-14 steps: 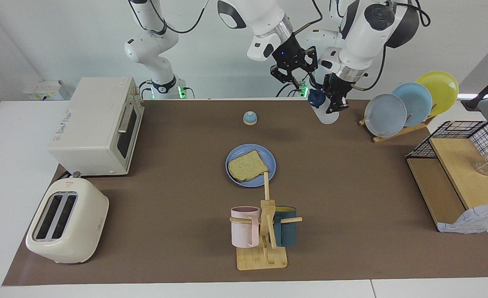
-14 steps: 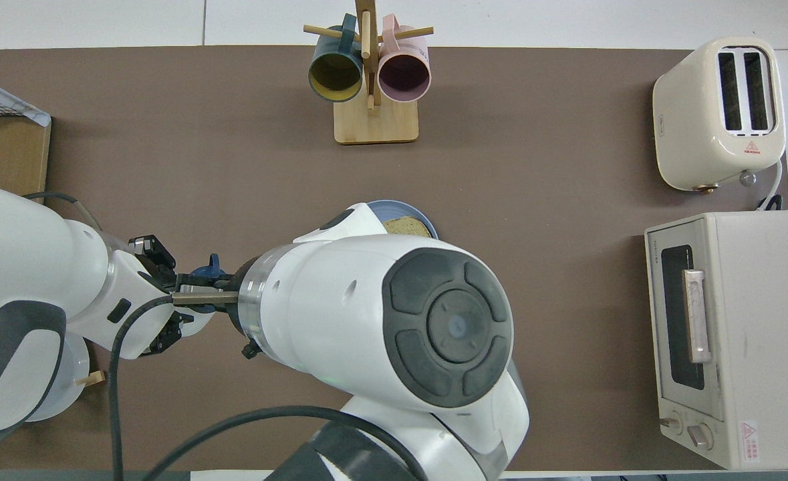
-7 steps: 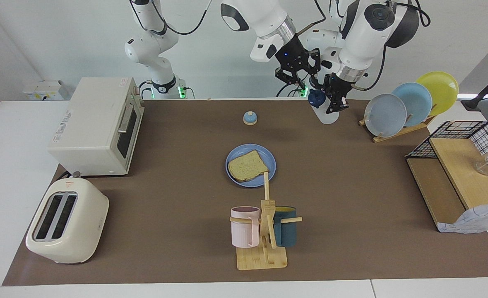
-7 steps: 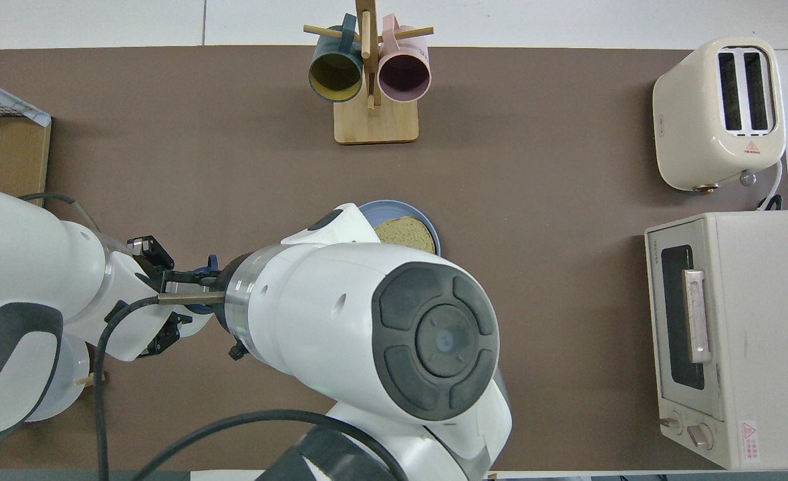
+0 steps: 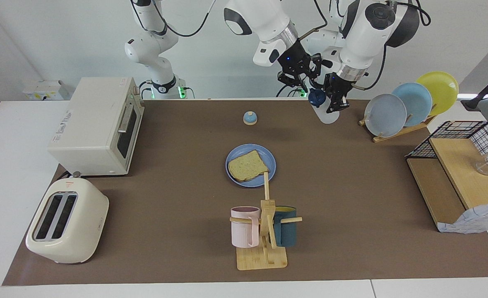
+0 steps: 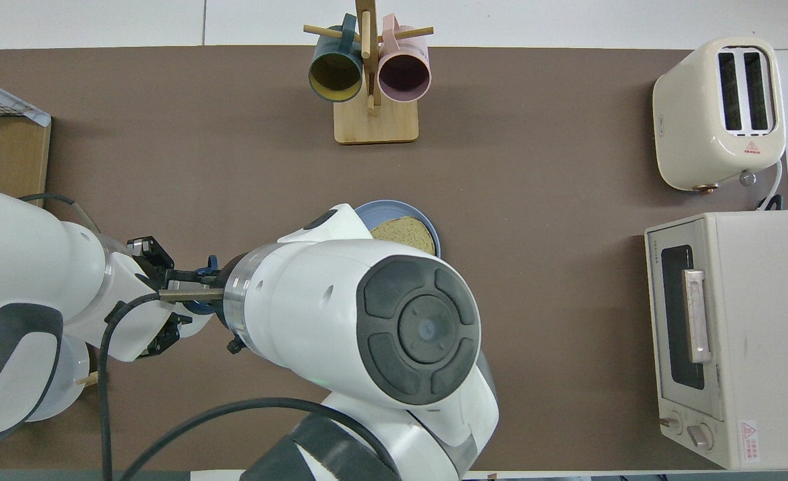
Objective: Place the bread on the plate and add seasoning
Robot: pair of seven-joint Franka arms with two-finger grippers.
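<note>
The bread [image 5: 247, 166] already lies flat on the blue plate [image 5: 270, 158] in the middle of the worktop [image 5: 177, 198], so what remains is the seasoning. The seasoning bottle [image 5: 325, 112] is held in the air close to the robots, toward the left arm's end, tilted with its dark cap [image 5: 316, 97] leaning toward the right arm. The left hand [image 5: 335, 103] is closed on the bottle's upper body, just below the cap. The right hand [image 5: 301, 76] hangs in the air just beside the cap; its fingers look spread and hold nothing, and whether they touch the cap's loop I cannot tell.

The bottle looks light, thin-walled plastic — likely smooth and a little squeezable, so a firm hold high on the body, under the cap, seems the safest place. The cap with its loop is the natural spot for the other hand if it must be opened. The toast is stiff and light, and will probably stay put under a sprinkle.

The worktop is a flat brown mat, with open ground between bottle and plate. A small bell [image 5: 249, 118] stands behind the plate, on the robots' side. A plate rack [image 5: 409, 103] stands beside the bottle — the tightest neighbour. A mug stand [image 5: 264, 231], toaster [image 5: 66, 221] and small oven [image 5: 97, 126] lie well apart.
</note>
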